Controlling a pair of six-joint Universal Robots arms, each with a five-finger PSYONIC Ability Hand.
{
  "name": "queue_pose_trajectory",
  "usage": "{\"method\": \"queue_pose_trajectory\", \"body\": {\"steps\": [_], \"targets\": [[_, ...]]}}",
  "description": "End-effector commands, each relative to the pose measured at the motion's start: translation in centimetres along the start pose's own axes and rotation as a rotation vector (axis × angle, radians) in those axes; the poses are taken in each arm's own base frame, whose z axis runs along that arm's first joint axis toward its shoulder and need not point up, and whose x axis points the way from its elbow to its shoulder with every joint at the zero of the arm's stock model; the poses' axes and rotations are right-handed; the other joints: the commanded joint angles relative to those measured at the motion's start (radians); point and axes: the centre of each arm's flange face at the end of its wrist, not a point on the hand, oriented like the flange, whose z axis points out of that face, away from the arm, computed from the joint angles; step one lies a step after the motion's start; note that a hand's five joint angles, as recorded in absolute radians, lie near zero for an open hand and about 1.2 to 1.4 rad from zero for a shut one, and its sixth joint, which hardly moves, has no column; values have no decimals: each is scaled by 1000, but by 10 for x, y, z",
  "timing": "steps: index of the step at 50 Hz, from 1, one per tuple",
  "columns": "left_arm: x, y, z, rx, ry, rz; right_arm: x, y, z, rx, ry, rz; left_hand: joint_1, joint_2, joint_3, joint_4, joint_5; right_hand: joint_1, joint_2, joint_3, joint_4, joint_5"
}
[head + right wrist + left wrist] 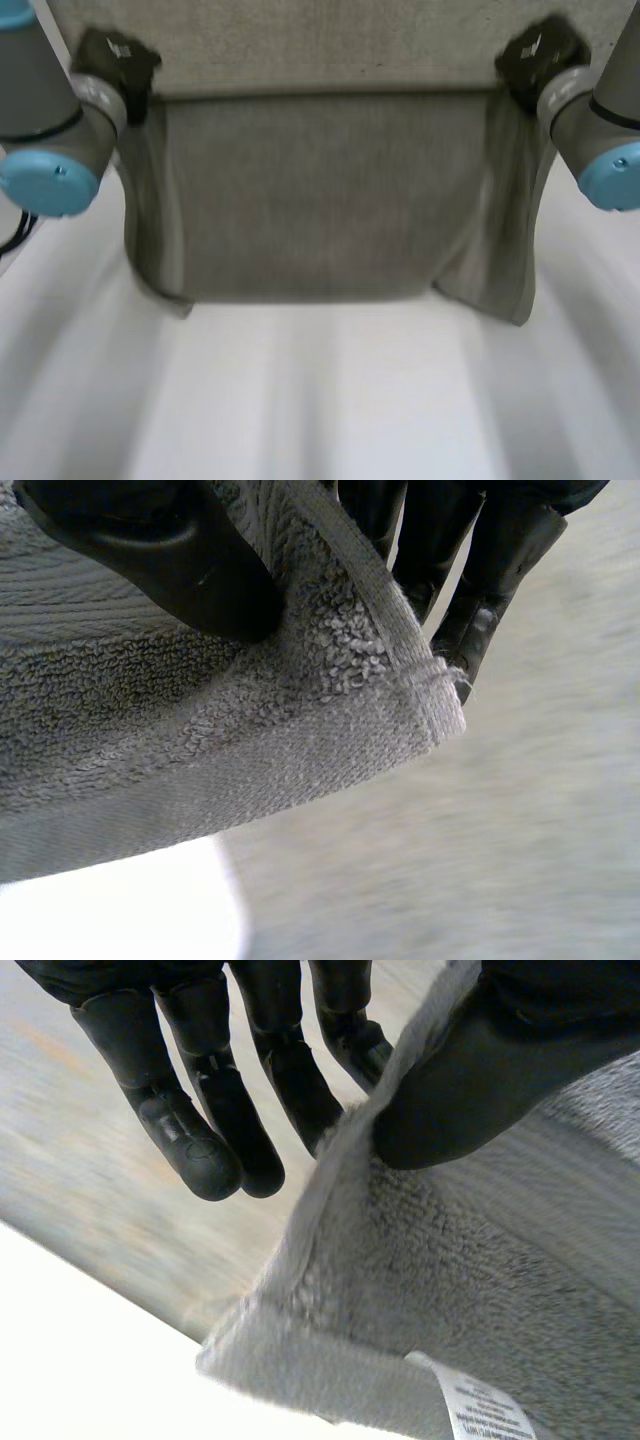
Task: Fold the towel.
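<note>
Table (pixel 330 400): left hand (pixel 118 58), right hand (pixel 535 55) pinch towel (pixel 320 200) corners.

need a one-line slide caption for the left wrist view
Left hand pinching the grey towel near a corner between thumb and fingers, its label showing, over the white table.

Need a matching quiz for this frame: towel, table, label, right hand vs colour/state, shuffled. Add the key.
1. towel
2. table
3. label
4. right hand

A. black, pinching a towel corner
B. plain white, under the towel
C. grey, held by two corners
D. white with print, at the towel's edge

Pairs: 1-C, 2-B, 3-D, 4-A
</note>
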Motion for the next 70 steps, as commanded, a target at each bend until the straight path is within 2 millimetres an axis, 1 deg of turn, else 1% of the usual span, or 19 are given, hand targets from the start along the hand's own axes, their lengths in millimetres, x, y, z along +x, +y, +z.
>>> {"method": "queue_pose_trajectory", "body": {"steps": [1,3,9,12,17,18,20,21,23,24,25,26,27,34,38,44,55,64,70], "targets": [[-51,-77,-1,315,-204,-183,61,-40,6,214,337,10,-62,-124,-155,-125,-272,69,60,57,64,26],[-63,-96,-11,379,-211,-237,76,-48,-8,231,347,7,-62,-124,-155,-125,-272,69,60,57,64,26],[-59,-94,-11,365,-195,-246,67,-48,-13,241,295,16,-62,-124,-155,-125,-272,69,60,57,64,26],[-47,-80,-10,312,-159,-242,57,-40,-14,227,246,26,-62,-124,-155,-125,-272,69,60,57,64,26],[-15,-31,-13,156,-57,-220,28,-20,-24,157,120,26,-62,-124,-155,-125,-272,69,60,57,64,26],[-15,-31,-13,156,-56,-220,28,-20,-24,157,120,26,-62,-124,-155,-125,-272,69,60,57,64,26],[5,-3,-19,97,23,-207,4,-4,-32,102,14,30,-62,-124,-155,-125,-272,69,60,57,64,26],[6,-3,-19,96,23,-207,4,-4,-32,102,13,30,-62,-124,-155,-125,-272,69,60,57,64,26],[32,30,-30,41,103,-195,-11,6,-36,71,-42,34,-62,-124,-155,-125,-272,69,60,57,64,26],[32,30,-30,41,104,-195,-28,17,-42,41,-106,39,-62,-124,-155,-125,-272,69,60,57,64,26],[44,45,-37,27,133,-187,-28,17,-42,41,-106,39,-62,-124,-155,-125,-272,69,60,57,64,26],[53,58,-43,15,151,-175,-47,29,-51,9,-175,43,-62,-124,-155,-125,-272,69,60,57,64,26],[53,58,-43,15,151,-175,-60,38,-59,-23,-222,43,-62,-124,-155,-125,-272,69,60,57,64,26],[75,102,-79,-44,196,-45,-90,65,-82,-117,-331,49,-62,-124,-155,-125,-272,69,60,57,64,26],[72,109,-97,-67,220,-1,-85,69,-91,-146,-338,50,-62,-124,-155,-125,-272,69,60,57,64,26],[40,79,-135,-2,194,2,-30,45,-132,-114,-278,54,-62,-124,-155,-125,-272,69,60,57,64,26],[10,51,-186,95,189,12,18,26,-184,-140,-322,91,-62,-124,-155,-125,-272,69,60,57,64,26],[10,59,-185,89,220,10,20,28,-184,-117,-348,99,-62,-124,-155,-125,-272,69,60,57,64,26],[25,82,-153,13,272,-5,-13,58,-155,-181,-444,100,-62,-124,-155,-125,-272,69,60,57,64,26]]}}
